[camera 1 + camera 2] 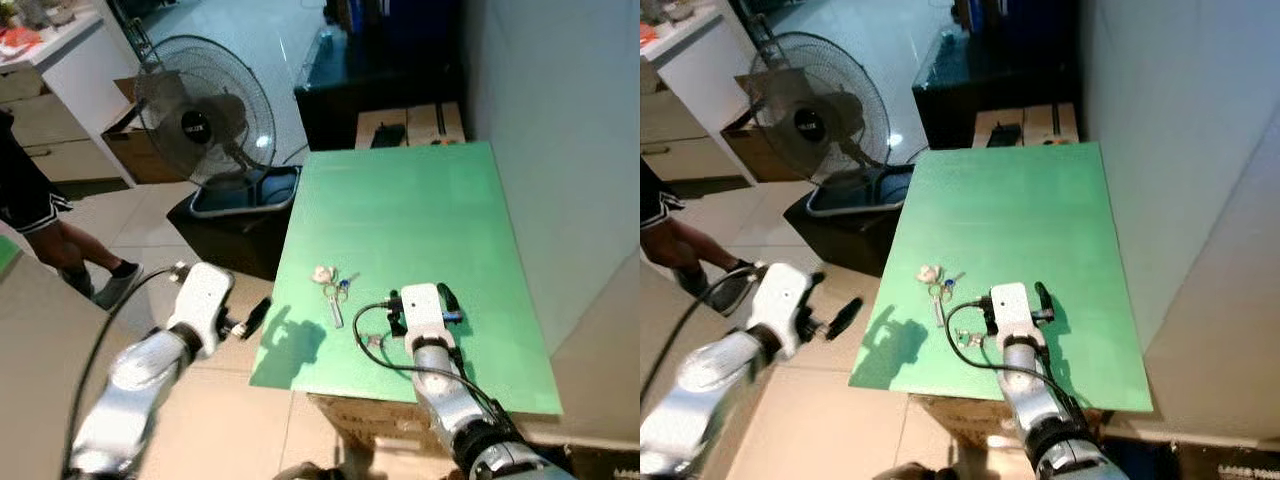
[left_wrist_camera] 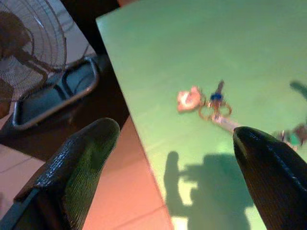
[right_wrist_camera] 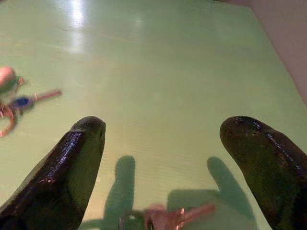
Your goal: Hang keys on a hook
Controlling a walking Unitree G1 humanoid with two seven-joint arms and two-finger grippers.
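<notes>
Keys (image 1: 333, 288) flat on green table (image 1: 420, 200), near front edge. Right gripper (image 3: 163, 143) spread wide, empty, just beside them. Left gripper (image 2: 175, 143) also spread. Risk: fingers skid, keys slide off edge.

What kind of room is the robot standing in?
Probably a lived-in room of a home: a black standing fan on a pale tiled floor, a cardboard box by white cabinets, and a small bunch of keys on a green tabletop.
</notes>
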